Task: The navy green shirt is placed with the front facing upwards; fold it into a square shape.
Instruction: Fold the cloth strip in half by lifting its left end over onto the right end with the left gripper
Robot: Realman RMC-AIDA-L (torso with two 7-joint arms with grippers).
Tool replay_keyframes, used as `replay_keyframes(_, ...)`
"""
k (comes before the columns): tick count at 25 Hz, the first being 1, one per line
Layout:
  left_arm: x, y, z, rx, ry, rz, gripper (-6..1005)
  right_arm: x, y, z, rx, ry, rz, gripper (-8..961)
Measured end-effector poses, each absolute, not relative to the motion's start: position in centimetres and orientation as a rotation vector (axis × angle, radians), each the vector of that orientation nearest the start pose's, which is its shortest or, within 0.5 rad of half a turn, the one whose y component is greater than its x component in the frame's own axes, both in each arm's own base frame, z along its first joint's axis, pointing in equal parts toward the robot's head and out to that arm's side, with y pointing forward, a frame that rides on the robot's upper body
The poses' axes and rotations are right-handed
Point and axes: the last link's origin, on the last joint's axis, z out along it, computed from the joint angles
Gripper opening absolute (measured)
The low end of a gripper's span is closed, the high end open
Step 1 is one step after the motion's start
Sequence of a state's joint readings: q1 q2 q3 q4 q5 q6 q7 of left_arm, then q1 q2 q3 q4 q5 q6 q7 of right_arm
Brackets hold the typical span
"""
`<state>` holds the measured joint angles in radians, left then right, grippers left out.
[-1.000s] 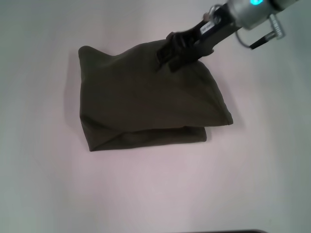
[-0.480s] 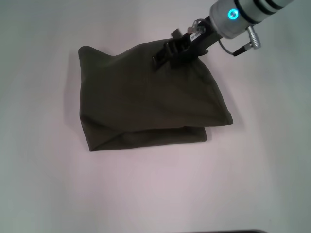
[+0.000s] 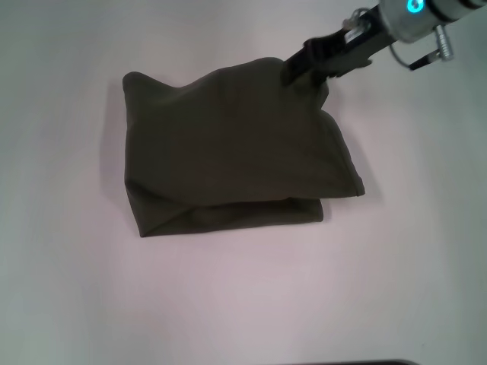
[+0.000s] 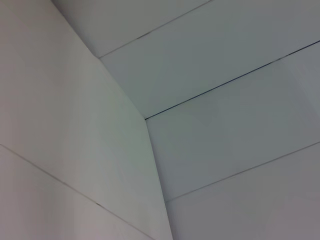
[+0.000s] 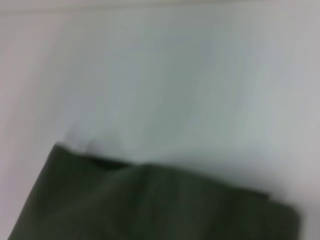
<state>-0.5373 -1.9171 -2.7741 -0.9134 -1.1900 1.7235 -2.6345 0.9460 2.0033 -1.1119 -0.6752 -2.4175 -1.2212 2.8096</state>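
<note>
White counter, nothing fancy | navy green shirt folded into a rough block, lying just below and left of my right end effector | that one's over its far right corner, can't tell its fingers' state | left end effector out of view

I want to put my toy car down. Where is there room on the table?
Bare table runs wide on the near side of the folded navy green shirt, and along its left edge. It is crowded only at the shirt's far right corner, where the right gripper is. The left gripper is out of sight.
</note>
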Motion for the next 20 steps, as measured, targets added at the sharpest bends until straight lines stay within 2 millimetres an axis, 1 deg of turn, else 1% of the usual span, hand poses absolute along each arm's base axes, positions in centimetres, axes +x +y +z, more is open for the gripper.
replay_keyframes(3,-26.6,35.2,15.7,-2.002,-1.844,-1.145,690,17.9,44.3,-0.1,-2.241,1.606,0.022,625)
replay_keyframes(6,-26.6,35.2,15.7,-2.001,-1.844,-1.145,690,18.1,44.6,1.8,-2.215,1.617,0.093,625)
replay_keyframes(8,-26.6,35.2,15.7,-2.002,-1.845,-1.145,690,17.9,44.5,2.8,-2.218,1.639,0.142,625)
replay_keyframes(9,-26.6,35.2,15.7,-2.002,-1.845,-1.145,690,17.8,44.2,2.9,-2.238,1.659,0.158,625)
replay_keyframes(10,-26.6,35.2,15.7,-2.001,-1.846,-1.145,690,17.7,43.9,2.9,-2.258,1.672,0.162,625)
replay_keyframes(12,-26.6,35.2,15.7,-2.000,-1.846,-1.145,691,17.4,43.1,2.3,-2.314,1.698,0.149,626)
replay_keyframes(16,-26.6,35.2,15.7,-2.001,-1.844,-1.145,691,17.1,41.7,-0.1,-2.397,1.739,0.096,626)
replay_keyframes(20,-26.6,35.3,15.7,-2.002,-1.843,-1.146,690,17.1,41.2,-2.1,-2.423,1.745,0.040,626)
